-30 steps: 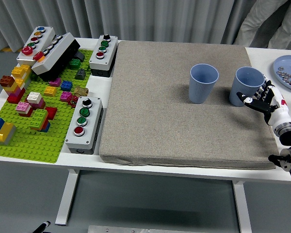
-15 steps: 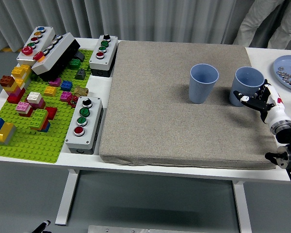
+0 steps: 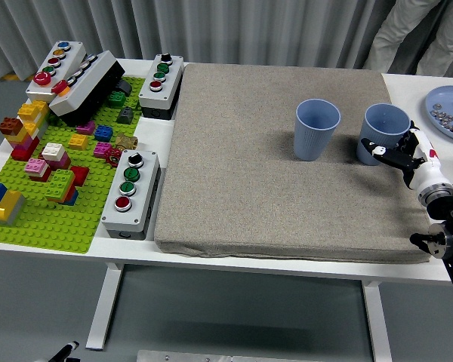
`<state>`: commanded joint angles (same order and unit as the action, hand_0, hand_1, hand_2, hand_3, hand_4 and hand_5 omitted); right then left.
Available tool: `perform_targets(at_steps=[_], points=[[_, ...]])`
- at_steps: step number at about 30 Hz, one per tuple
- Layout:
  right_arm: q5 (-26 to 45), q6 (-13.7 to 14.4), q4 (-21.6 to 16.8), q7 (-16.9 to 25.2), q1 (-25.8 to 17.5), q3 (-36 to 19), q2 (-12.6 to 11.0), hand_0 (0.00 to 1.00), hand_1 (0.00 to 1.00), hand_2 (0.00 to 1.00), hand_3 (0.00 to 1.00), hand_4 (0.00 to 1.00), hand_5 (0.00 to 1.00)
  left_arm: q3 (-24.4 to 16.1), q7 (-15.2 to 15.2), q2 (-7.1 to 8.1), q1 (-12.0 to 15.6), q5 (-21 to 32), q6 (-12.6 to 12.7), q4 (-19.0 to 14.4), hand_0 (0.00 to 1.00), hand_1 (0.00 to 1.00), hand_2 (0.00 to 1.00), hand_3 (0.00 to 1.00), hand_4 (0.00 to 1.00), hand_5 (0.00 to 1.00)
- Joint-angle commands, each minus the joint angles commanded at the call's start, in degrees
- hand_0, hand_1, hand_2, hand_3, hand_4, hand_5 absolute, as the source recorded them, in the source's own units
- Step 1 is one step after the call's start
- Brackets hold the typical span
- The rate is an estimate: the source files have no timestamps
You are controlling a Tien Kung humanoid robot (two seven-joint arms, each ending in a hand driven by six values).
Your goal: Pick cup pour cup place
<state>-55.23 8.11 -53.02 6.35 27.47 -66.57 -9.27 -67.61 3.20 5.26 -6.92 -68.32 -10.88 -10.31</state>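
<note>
On the white tabletop (image 3: pixel 183 253) lies a grey-brown fabric mat (image 3: pixel 287 162), which carries two light blue cups. The left cup (image 3: pixel 316 129) stands upright near the middle of the mat's far half. The right cup (image 3: pixel 382 130) stands upright close to the mat's right edge, apart from the left cup.

The right hand (image 3: pixel 402 155) enters from the lower right and sits at the near right side of the right cup. Its fingers (image 3: pixel 380 148) are partly spread and extended toward the cup wall; contact between fingertips and cup cannot be confirmed from this view, and the fingers do not wrap the cup.

Left of the mat, a green baseplate (image 3: pixel 57 219) holds assorted coloured building bricks (image 3: pixel 58 181). Four grey button boxes stand nearby: one (image 3: pixel 130 192) at the mat's left edge, one (image 3: pixel 161 81) at the mat's far left corner, and two (image 3: pixel 54 68) at the far left. A blue plate (image 3: pixel 440 102) with small items sits at the right edge. A person's legs (image 3: pixel 419 34) are visible beyond the far right of the tabletop.
</note>
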Motion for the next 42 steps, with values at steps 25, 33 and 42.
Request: perform_targets(at_steps=[25,33,42], points=[[1.0,0.1,2.0,0.5,1.3,0.2,0.6,0.959,0.929,0.998,0.990,0.827,0.220,0.5,0.0,0.09,0.1,0.3,0.0,0.0,0.822,0.800,0.887,0.787,0.636,0.983],[1.6,0.4,2.1,0.9,1.6,0.4,0.6,0.953,0.905,0.972,0.965,0.823,0.218,0.4,0.0,0.11,-0.1,0.2,0.1,0.0,0.822,0.800,0.887,0.787,0.637,0.982],[2.4,0.7,1.9,1.2,1.5,0.9,0.8,0.860,0.803,0.757,0.804,0.727,0.108,0.3,0.0,0.09,-0.1,0.2,0.0,0.0,0.822,0.800,0.887,0.787,0.637,0.981]])
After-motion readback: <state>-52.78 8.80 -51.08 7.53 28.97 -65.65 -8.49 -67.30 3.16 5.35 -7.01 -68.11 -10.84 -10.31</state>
